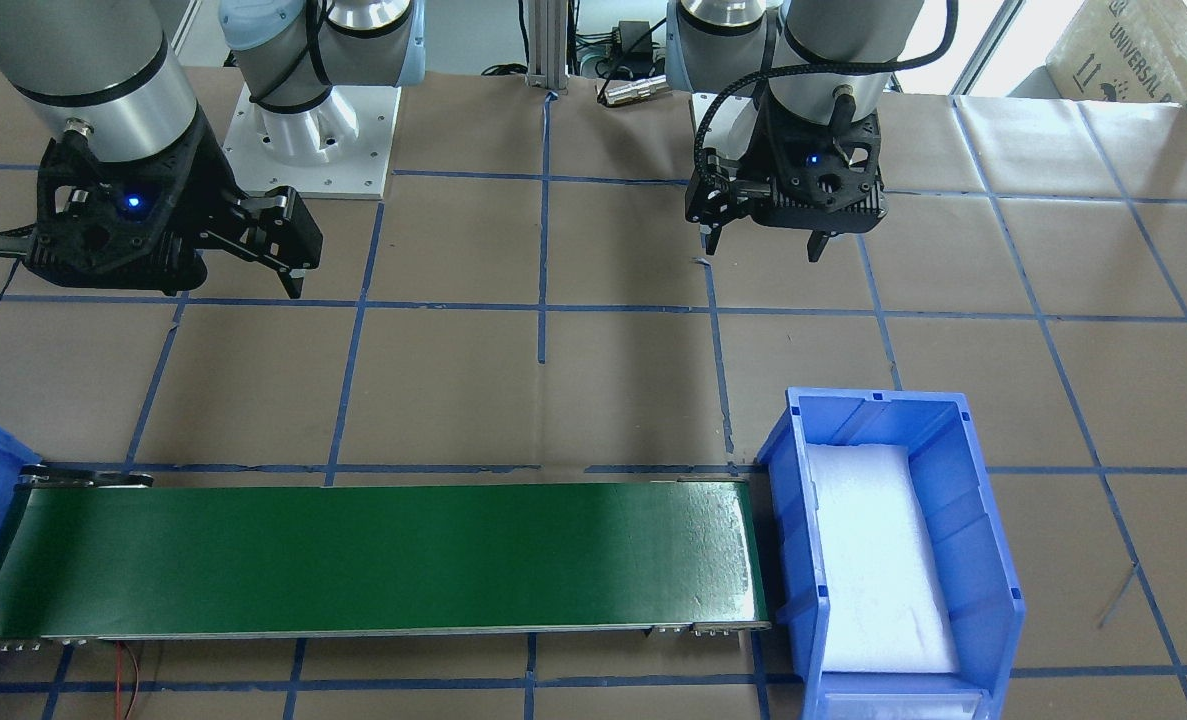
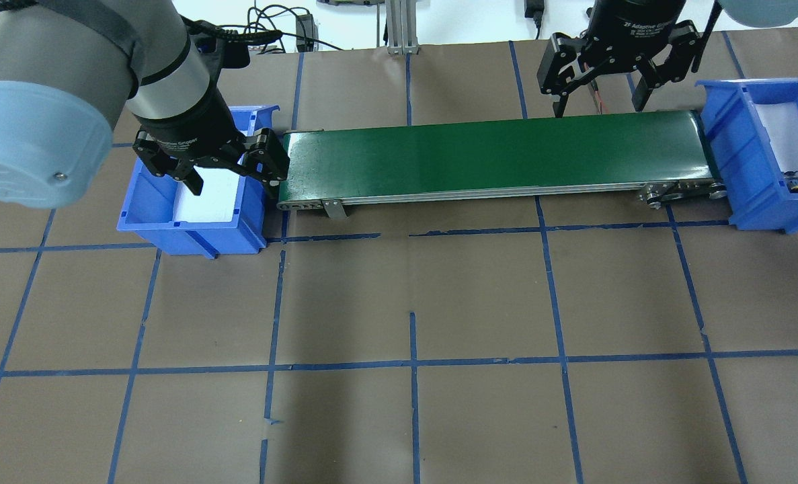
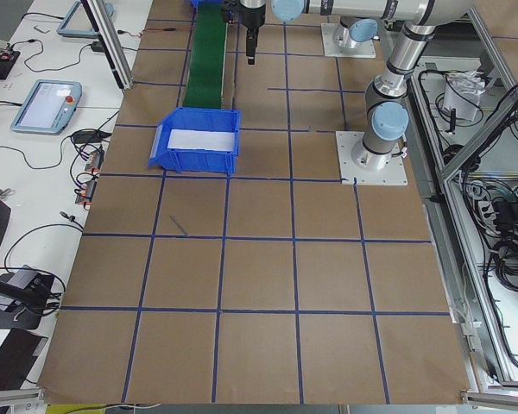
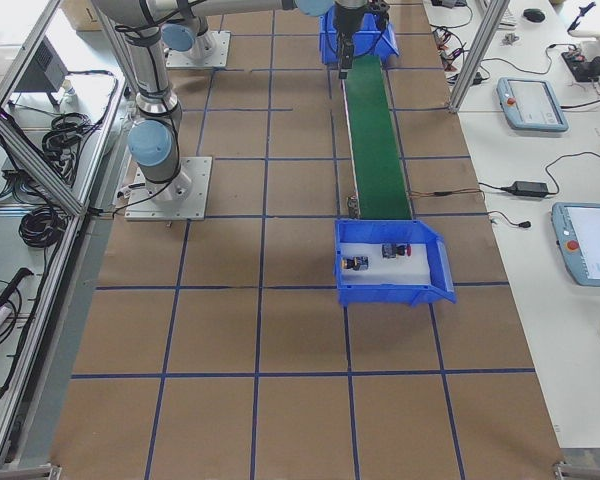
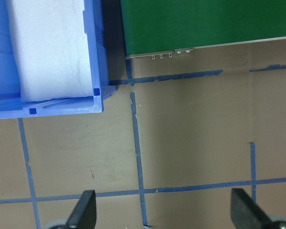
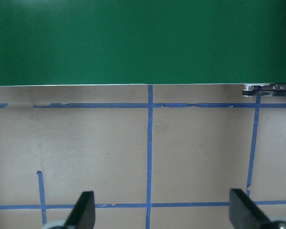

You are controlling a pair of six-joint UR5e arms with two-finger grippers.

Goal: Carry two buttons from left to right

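Both buttons are seen in the right bin [image 4: 390,293]; the yellow-capped button [image 4: 356,263] and the red-capped button [image 4: 392,250] lie near each other, apart, on its white foam; only foam is seen in the left bin [image 2: 190,235]; neither button is seen on the green belt [image 2: 493,151]; the transport is judged done, nothing left to carry; the left fingers [image 5: 85,210] are spread wide, nothing held or touched, above the surface beside the left bin; the right fingers [image 6: 85,210] are likewise wide and empty, near the belt edge.

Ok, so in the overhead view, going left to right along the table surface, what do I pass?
blue bin lined with white foam → green conveyor belt → second blue bin
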